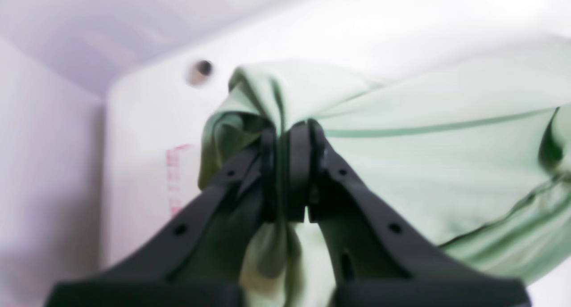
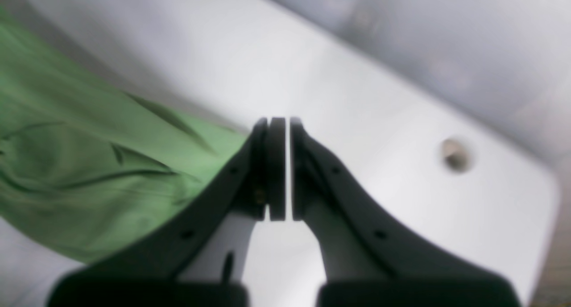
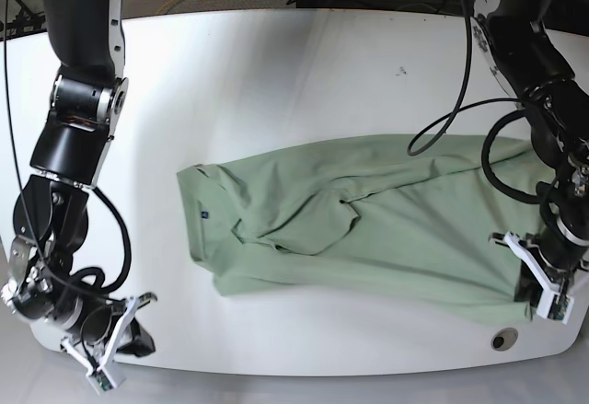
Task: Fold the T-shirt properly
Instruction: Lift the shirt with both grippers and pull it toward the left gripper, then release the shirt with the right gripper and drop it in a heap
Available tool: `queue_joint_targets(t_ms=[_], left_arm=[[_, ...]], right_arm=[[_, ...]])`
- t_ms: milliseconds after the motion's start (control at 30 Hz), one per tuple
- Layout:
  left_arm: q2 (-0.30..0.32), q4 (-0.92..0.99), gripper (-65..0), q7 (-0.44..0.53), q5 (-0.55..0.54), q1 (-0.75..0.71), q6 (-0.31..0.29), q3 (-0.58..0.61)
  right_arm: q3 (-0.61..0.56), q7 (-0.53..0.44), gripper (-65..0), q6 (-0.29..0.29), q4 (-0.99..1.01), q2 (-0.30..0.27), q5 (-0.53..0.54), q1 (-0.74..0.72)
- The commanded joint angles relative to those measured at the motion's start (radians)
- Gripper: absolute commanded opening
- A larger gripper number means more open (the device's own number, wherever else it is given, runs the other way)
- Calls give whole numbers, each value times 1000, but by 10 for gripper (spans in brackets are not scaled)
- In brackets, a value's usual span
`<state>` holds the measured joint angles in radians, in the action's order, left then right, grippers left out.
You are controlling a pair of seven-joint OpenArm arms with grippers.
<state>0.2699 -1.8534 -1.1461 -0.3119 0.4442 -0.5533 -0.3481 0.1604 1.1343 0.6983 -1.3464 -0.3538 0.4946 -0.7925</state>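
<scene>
The pale green T-shirt (image 3: 368, 220) lies spread across the white table (image 3: 322, 73), collar and small dark label (image 3: 204, 211) toward the left, with a rumpled fold in the middle. My left gripper (image 3: 529, 284) is at its right end, shut on a bunched piece of fabric (image 1: 267, 97) that is lifted high. More cloth (image 1: 424, 155) stretches away to the left of it. My right gripper (image 3: 124, 341) hovers near the table's front left corner, shut and empty (image 2: 279, 122). The shirt (image 2: 67, 164) lies off to its side, apart from it.
A small round hole (image 3: 503, 339) sits in the table near the front right edge, close to the left gripper; it also shows as the hole (image 1: 200, 70) and the hole (image 2: 455, 155). Black cables (image 3: 460, 119) hang from the arm over the shirt's right part.
</scene>
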Motion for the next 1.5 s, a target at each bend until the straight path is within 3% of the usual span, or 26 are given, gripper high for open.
queue_joint_targets(t_ms=[0, 133, 267, 533, 600, 833, 933, 1100, 1300, 1333, 1400, 1467], left_arm=[[50, -19, -650, 19, -10, 83, 5, -4], [82, -13, -650, 19, -10, 158, 5, 1], [87, -13, -650, 18, -10, 161, 5, 1], [87, -19, -650, 18, -10, 37, 5, -33], [87, -19, -650, 18, -11, -6, 5, -72], [121, -21, -650, 18, -11, -143, 5, -171], [122, -21, -650, 18, -11, -193, 3, -217], [122, -22, -650, 18, -5, -295, -66, -274], [122, -35, -643, 10, -3, -408, -89, -305], [124, -35, -624, -4, -3, -425, -93, -299], [137, -35, -524, -36, -5, -434, -93, -297], [141, -35, -386, -59, -8, -436, -95, -299]], right_arm=[[-31, -23, -650, 0, -15, -35, 8, -100], [-91, -21, -650, 0, -15, -64, 14, -172], [-92, -4, -650, 0, -15, -52, 8, -166], [-91, -35, -650, 0, -8, 23, -9, 49], [-92, -53, -598, 0, 15, 52, -41, 98], [-28, -188, -209, 0, 187, 172, -123, 199], [-29, -245, -136, 0, 298, 192, -119, 199], [-32, -377, -122, 0, 453, 240, -123, 196], [-32, -465, -120, 0, 597, 279, -123, 172], [-32, -465, -124, 0, 605, 281, -123, 170], [-32, -463, -135, 0, 601, 281, -123, 173], [-32, -460, -147, 0, 601, 281, -123, 173]])
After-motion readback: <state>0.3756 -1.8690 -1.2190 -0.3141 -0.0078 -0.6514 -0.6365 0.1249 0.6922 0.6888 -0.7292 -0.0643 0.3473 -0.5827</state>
